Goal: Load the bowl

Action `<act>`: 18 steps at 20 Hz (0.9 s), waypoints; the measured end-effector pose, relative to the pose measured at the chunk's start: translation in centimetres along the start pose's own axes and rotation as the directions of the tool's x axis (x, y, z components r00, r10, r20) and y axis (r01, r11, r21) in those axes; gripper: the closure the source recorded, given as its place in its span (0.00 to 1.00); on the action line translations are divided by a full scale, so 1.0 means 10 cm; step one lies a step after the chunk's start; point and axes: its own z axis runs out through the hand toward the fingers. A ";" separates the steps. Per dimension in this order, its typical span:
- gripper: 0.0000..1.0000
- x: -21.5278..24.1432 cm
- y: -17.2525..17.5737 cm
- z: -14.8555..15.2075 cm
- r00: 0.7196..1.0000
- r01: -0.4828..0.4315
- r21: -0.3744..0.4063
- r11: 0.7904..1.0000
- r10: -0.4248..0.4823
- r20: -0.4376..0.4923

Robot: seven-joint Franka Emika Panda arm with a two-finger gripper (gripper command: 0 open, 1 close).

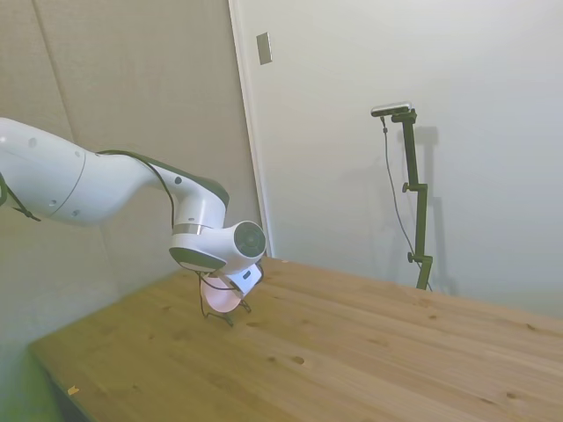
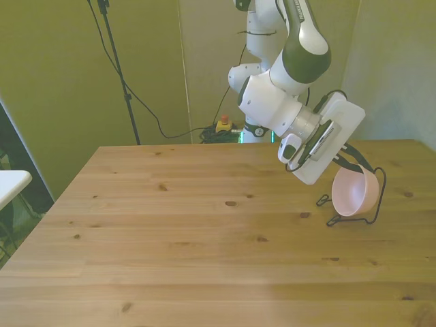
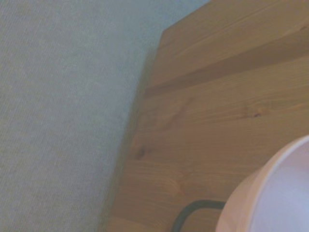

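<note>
Pink bowl (image 2: 355, 192) sits tipped on its side inside the thin black wire rack (image 2: 376, 204), its opening turned toward the front view's left; the wire loop curves round its back and lower rim. Rack and bowl stand on the wooden table (image 2: 204, 245), near the edge on the front view's right. In the side view the bowl (image 1: 220, 299) shows only as a pale pink patch under the arm's last joint, with the rack's dark feet (image 1: 227, 318) touching the wood below it.

I read the tool (image 2: 351, 162) as sitting right at the bowl's upper rim, and the front view shows its black fingers closed, gripping the rim.

Wrist view: blurred pink rim (image 3: 275, 193) close up, a short curve of black wire (image 3: 193, 210) beside it, table planks (image 3: 217, 96) running to an edge, grey-blue surface (image 3: 63, 111) beyond that edge.

White arm (image 2: 286, 102) reaches down to the rack from above.
</note>
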 end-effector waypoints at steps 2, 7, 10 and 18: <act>1.00 0.01 0.01 0.01 1.000 -0.002 -0.001 1.000 0.002 0.000; 0.00 0.02 0.03 0.01 1.000 -0.005 -0.004 1.000 0.005 -0.003; 0.00 0.02 0.04 0.02 1.000 -0.008 -0.004 1.000 0.008 -0.003; 0.00 0.04 0.06 0.03 1.000 -0.011 -0.006 1.000 0.011 -0.002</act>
